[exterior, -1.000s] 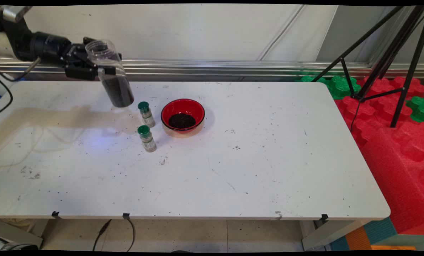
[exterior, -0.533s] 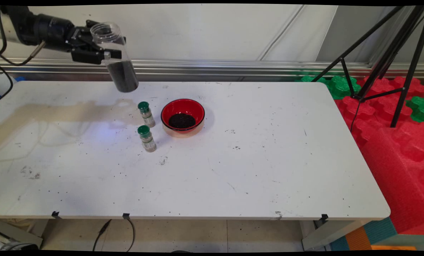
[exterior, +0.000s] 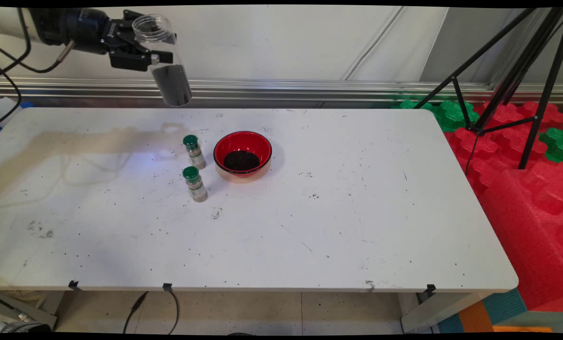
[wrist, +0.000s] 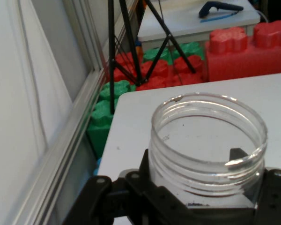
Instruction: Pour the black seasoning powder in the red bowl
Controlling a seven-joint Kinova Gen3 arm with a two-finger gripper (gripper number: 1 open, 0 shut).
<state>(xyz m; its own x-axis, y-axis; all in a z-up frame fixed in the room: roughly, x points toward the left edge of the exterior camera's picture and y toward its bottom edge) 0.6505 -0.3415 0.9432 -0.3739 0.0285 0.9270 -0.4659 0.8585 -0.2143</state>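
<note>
Up at the far left, well above the table [exterior: 338,226], gripper [exterior: 151,55] is clamped on a clear open-mouthed jar [exterior: 166,61], fingers on either side of the jar just below the threaded neck. Jar hangs slightly tilted, mouth up and toward the left, bottom toward the right; lower part is filled with dark granules, upper part is clear. Hand view looks over the jar's open rim [wrist: 208,136], gripper linkage [wrist: 271,206] hugging it on both sides. Jar is clear of the table, over its far left edge region. On the table below and to the right: two small bottles with green caps, standing upright, one farther [exterior: 194,151] and one nearer [exterior: 194,183], close together but apart. Just right of the far bottle sits a red bowl [exterior: 243,156] with a dark pile of granules in its bottom; bowl and bottles don't touch. Scattered dark specks on the table surface. Black tripod [exterior: 513,71] stands off the far right corner, over red and green foam blocks [exterior: 522,189].
</note>
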